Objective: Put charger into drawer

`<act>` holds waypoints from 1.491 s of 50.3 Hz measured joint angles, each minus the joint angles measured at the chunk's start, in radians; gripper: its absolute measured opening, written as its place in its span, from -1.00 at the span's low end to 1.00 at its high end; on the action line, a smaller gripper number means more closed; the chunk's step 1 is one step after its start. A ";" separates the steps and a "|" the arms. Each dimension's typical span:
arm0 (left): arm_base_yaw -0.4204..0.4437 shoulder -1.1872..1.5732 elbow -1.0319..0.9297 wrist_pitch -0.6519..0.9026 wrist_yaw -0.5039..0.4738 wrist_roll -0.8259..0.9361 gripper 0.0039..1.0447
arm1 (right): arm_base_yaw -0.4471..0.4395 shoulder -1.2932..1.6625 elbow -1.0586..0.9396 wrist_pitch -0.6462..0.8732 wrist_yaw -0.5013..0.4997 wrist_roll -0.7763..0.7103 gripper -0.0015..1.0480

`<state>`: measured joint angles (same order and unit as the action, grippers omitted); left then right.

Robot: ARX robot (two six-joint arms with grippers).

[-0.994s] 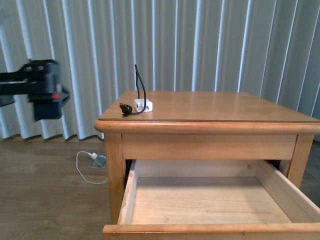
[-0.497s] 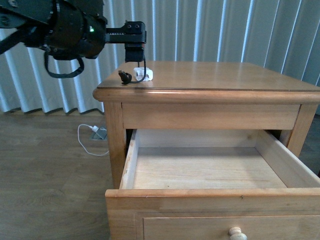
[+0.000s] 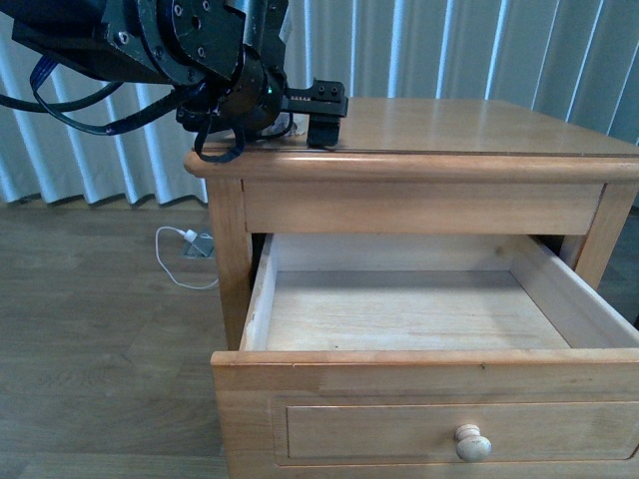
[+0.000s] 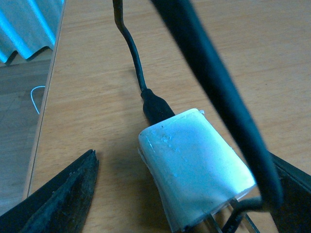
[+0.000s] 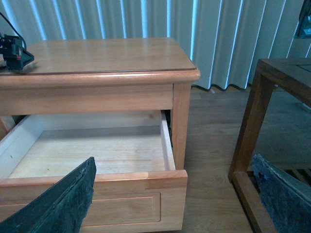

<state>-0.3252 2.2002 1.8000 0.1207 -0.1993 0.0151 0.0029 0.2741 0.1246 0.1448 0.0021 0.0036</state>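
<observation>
Left gripper (image 3: 321, 125) is down on the desk (image 3: 479, 125) near its left front corner, jaws released and spread, with the charger (image 4: 194, 165) lying between them on the desk top. In the left wrist view one finger (image 4: 73, 189) stands clear of the white block with bare wood between, while the other finger is mostly hidden at the picture's edge. The front view shows little of this, because the bulky black left arm (image 3: 190, 45) covers most of the charger. It does show the drawer (image 3: 429, 374) pulled well out toward the near side, with pale bare wood inside and a round knob (image 3: 473, 442) on its recessed front. Only the right wrist view takes in the right gripper (image 5: 172, 165), which is likewise open and holds nothing. It hangs near the drawer's right front corner, with a second piece of dark wooden furniture (image 5: 286, 73) further right. Vertical blinds (image 3: 449, 50) fill the far wall. Left of the desk, a white cable (image 3: 170, 269) curls on the wood floor (image 3: 100, 349), seen in the front and left wrist views. Close up, the left wrist view shows the thin black cable (image 4: 133, 53) plugged into the far end of the white block. A thicker, blurred black strand (image 4: 218, 92) crosses close to the lens, and I cannot tell what it belongs to.
</observation>
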 joint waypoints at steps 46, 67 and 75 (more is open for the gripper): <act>0.003 -0.126 -0.154 0.061 0.032 0.029 -0.24 | 0.000 0.000 0.000 0.000 0.000 0.000 0.83; -0.043 -0.494 -0.547 0.188 0.264 0.000 -0.24 | 0.000 0.000 0.000 0.000 0.000 0.000 0.83; -0.090 -0.591 -0.681 0.193 0.332 0.015 -0.24 | 0.000 0.000 0.000 0.000 0.000 0.000 0.83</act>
<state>-0.4156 1.6093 1.1187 0.3134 0.1329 0.0303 0.0025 0.2741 0.1246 0.1448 0.0025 0.0036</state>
